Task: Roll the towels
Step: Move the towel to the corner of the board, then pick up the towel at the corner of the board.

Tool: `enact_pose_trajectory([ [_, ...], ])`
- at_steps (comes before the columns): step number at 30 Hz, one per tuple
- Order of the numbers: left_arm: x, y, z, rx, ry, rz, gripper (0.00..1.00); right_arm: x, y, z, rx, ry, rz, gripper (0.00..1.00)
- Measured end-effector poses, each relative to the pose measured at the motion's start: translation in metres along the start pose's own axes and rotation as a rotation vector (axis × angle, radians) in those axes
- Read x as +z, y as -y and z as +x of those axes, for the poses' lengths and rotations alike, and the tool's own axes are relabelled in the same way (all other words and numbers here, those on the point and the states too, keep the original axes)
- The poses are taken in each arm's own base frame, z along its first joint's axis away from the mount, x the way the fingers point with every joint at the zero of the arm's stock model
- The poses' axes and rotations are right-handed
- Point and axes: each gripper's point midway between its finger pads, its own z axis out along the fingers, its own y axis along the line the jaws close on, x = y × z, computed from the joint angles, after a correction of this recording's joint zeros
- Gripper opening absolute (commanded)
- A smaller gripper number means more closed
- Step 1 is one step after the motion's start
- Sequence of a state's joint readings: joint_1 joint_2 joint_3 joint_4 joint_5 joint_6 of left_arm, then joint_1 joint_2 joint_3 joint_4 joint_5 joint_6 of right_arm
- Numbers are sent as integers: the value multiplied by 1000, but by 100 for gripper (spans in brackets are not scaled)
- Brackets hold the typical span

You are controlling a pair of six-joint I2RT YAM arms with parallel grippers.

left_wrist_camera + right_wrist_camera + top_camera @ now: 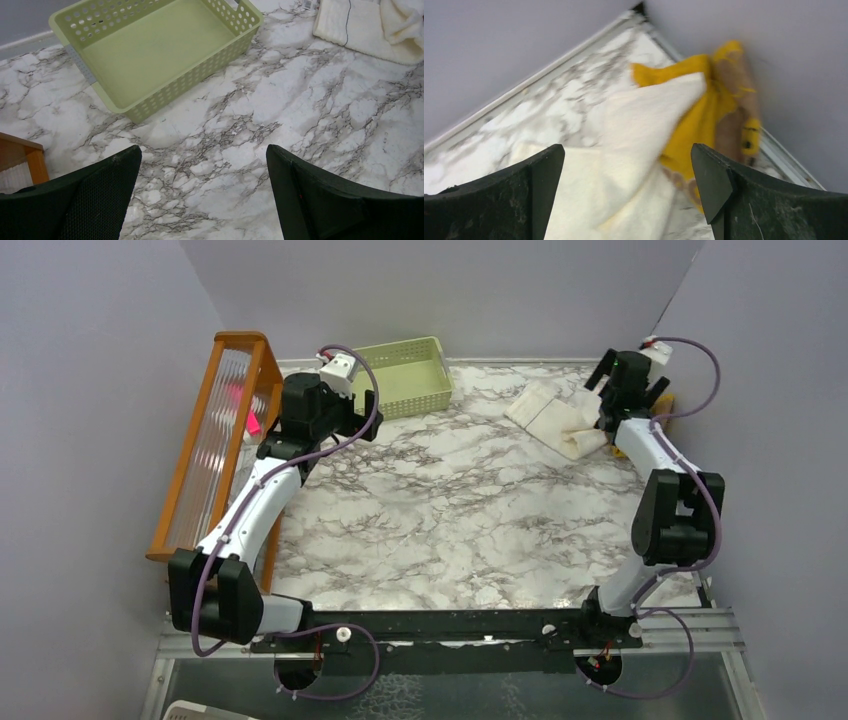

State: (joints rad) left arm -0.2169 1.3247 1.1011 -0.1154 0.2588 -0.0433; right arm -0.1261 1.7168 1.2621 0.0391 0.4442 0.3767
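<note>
The left arm (250, 505) was stretched from its base at the near edge of the table (440, 510) toward the far left corner, with the wrist turned rightward. The left gripper (202, 150) was held above the surface, its jaws spread wide with nothing between them. The right arm (655, 460) was reached along the right edge toward the far right corner, folded at the elbow. The right gripper (628, 375) was pointed mostly forward, its jaws likewise parted wide, nothing clamped.

From above, the right arm (655, 455) hid most of the yellow towel (696, 120); its wrist view was blurred. The white towel (360, 25) ran off the left wrist view's top edge.
</note>
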Motion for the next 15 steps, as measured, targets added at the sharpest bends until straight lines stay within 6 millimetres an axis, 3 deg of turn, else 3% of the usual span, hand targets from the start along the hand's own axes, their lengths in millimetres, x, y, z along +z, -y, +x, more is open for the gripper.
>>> enact_pose_trajectory([
  [4,3,1,5,-11,-14,8,99,-14,-75,14,-165,-9,-174,100],
  [6,4,1,6,-14,-17,11,99,-6,-110,18,-212,-29,-238,100],
  [8,4,1,6,-15,-19,12,99,12,-128,26,-244,-61,-257,100],
  [11,4,2,7,-15,-22,12,99,40,-125,62,-297,-150,-225,100],
  [15,4,1,8,-13,-26,12,99,63,-93,135,-381,-317,-143,97],
])
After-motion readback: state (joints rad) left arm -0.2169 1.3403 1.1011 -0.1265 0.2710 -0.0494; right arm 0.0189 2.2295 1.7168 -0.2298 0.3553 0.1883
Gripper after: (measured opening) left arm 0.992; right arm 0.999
